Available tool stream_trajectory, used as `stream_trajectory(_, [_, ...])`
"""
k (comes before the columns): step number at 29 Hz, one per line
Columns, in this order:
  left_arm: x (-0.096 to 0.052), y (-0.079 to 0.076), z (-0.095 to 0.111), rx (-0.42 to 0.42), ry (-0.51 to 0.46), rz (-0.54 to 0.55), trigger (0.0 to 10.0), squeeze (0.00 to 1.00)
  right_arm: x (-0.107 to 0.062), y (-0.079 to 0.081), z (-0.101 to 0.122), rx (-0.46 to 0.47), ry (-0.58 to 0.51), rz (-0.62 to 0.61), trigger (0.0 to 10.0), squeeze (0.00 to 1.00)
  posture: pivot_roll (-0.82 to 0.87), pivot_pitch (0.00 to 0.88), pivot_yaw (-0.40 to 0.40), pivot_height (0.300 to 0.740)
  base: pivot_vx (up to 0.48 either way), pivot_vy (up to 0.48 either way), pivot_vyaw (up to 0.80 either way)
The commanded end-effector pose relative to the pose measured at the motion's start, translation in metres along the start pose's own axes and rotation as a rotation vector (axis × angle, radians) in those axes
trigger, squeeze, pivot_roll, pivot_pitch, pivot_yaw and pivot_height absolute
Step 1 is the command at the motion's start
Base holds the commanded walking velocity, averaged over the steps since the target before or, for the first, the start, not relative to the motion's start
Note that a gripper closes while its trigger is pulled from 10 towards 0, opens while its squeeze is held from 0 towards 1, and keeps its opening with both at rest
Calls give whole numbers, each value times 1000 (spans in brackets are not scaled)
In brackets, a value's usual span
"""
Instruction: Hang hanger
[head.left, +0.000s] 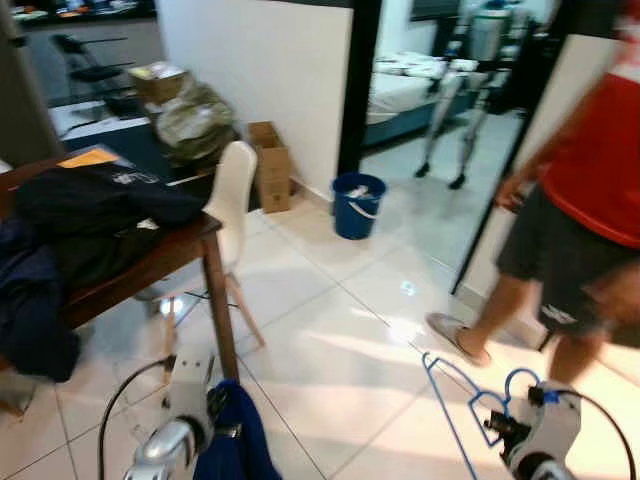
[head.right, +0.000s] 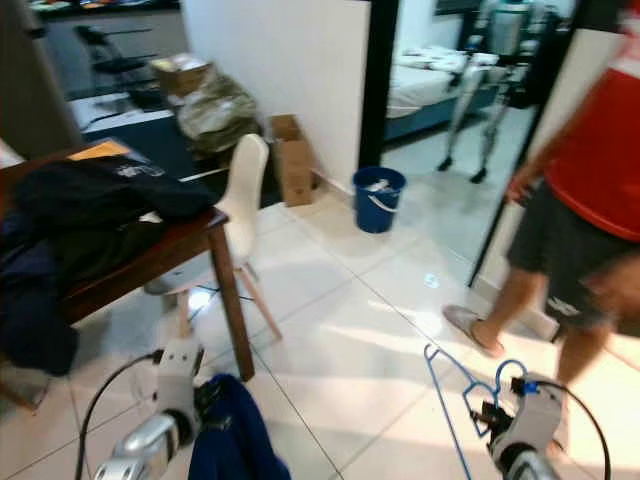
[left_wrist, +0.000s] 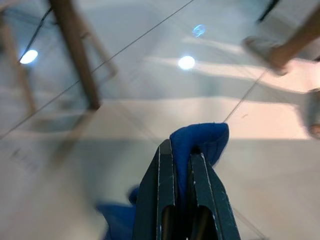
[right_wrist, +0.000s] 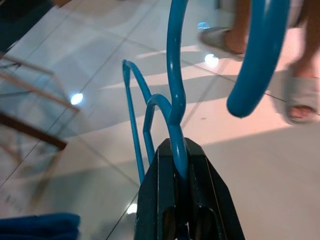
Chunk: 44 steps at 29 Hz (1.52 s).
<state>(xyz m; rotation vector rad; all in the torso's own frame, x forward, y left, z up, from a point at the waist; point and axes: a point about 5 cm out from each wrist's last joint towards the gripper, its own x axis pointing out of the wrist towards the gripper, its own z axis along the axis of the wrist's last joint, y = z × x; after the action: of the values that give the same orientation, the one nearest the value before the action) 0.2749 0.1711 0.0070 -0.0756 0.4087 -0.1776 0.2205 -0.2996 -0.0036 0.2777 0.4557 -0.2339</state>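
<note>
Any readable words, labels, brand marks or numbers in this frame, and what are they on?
None can be read.
Dark garment on the wooden table: a pale print, too blurred to read.
Person's shorts: a pale mark near the hem, too blurred.
Cardboard box: no legible print.

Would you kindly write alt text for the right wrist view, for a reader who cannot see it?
The right gripper is shut on the neck of a blue hanger, whose hook curves overhead. Beyond lies a pale tiled floor, with a person's sandalled feet nearby and blue cloth at one corner.
</note>
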Motion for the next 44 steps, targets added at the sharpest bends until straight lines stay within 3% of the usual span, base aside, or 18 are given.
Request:
stream_trajectory(1, [-2, 5, -4, 3, 5, 10, 10000, 0, 1, 2, -4, 32, 16, 6, 10000, 0, -63, 0, -22, 740, 0, 0, -800])
stream_trajectory(44, [0, 10, -11, 12, -1, -8, 10000, 0, 3, 3, -8, 44, 32, 37, 10000, 0, -51, 0, -20, 740, 0, 0, -800])
